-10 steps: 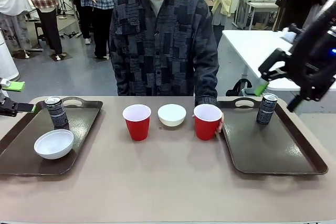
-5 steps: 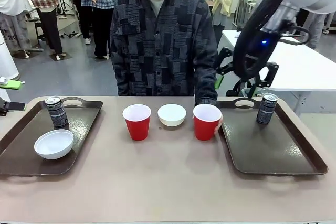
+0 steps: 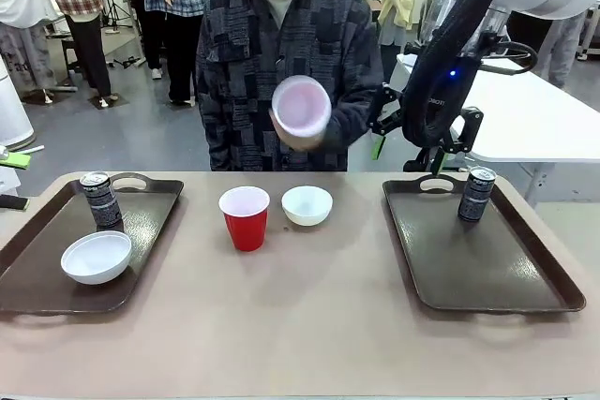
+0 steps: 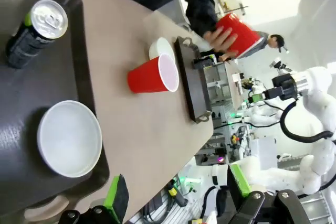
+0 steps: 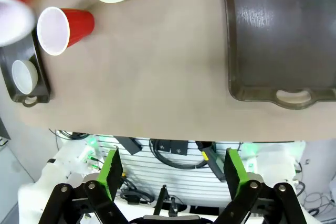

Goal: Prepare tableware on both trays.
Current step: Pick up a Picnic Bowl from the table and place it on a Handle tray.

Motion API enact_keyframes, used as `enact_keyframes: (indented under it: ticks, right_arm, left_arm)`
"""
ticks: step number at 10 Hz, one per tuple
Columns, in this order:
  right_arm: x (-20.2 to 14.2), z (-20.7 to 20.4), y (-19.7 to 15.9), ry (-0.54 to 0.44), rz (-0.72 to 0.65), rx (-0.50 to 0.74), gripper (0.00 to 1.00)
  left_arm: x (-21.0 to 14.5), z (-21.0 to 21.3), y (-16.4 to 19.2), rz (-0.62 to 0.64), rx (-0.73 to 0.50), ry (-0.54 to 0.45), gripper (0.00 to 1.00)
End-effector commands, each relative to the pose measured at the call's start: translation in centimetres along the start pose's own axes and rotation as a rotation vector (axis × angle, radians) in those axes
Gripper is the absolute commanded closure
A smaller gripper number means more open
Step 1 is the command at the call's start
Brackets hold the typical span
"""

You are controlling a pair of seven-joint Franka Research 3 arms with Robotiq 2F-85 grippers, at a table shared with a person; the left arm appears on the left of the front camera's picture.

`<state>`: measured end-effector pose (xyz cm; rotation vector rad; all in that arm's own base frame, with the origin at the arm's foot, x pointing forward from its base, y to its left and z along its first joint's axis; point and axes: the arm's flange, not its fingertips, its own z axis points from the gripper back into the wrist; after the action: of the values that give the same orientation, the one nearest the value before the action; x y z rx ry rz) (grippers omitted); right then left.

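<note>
Since the left tray carries only the left can and the left bowl, and the right tray only the right can, the job looks roughly half done. By my reckoning each tray lacks a cup, and the right one lacks a bowl too. The middle bowl and the standing cup sit on the bare table between the trays, just beside each other but not touching. The raised cup is in the person's hand, off the table at chest height, its white inside turned toward the robot.

The right gripper hangs high over the table's far side, fingers spread wide with nothing between them, pointing down and back toward the robot's side. The raised cup is off to its side at about its own height, near but apart. The right tray lies below it, with the right can beneath it toward the arm's outer side. The standing cup and middle bowl lie below it, over toward the other arm. The pose looks suited to taking the cup from the hand.

The left gripper hangs high at the outer edge of the left tray, fingers likewise spread and empty. The left bowl lies just ahead of it, the left can beyond that to one side, and the standing cup farther ahead, well apart.
</note>
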<state>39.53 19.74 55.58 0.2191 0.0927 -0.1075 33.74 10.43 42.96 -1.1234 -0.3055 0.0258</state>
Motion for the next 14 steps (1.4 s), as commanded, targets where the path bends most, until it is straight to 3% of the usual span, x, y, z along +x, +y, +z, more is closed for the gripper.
enact_keyframes:
  ticks: [1, 4, 7, 10, 11, 12, 13, 14]
  right_arm:
    - [0.2, -0.3, 0.0, 0.002, -0.007, -0.007, 0.00]
    - [0.4, -1.1, 0.0, -0.015, -0.002, -0.019, 0.00]
    - [3.2, -3.8, 3.0, -0.193, 0.007, -0.092, 0.00]
    - [6.4, -6.4, 5.2, -0.264, 0.027, -0.151, 0.00]
    - [5.7, -6.6, 5.1, -0.254, 0.061, -0.144, 0.00]
    - [-1.5, -4.9, 4.9, -0.134, 0.106, -0.191, 0.00]
    - [-8.9, -2.7, 4.0, -0.186, 0.198, -0.226, 0.00]
    - [-11.1, -1.6, 3.1, -0.193, 0.177, -0.215, 0.00]
  left_arm:
    - [0.1, -0.2, 0.0, -0.003, -0.043, -0.020, 0.00]
    - [0.1, -0.2, 0.0, -0.003, -0.043, -0.020, 0.00]
    - [0.1, -0.2, 0.0, -0.003, -0.043, -0.020, 0.00]
    - [0.1, -0.2, 0.0, -0.003, -0.043, -0.020, 0.00]
    - [0.1, -0.2, 0.0, -0.003, -0.043, -0.020, 0.00]
    - [0.1, -0.2, 0.0, -0.003, -0.043, -0.020, 0.00]
    - [0.1, -0.2, 0.0, -0.003, -0.043, -0.020, 0.00]
    - [0.1, -0.2, 0.0, -0.003, -0.043, -0.020, 0.00]
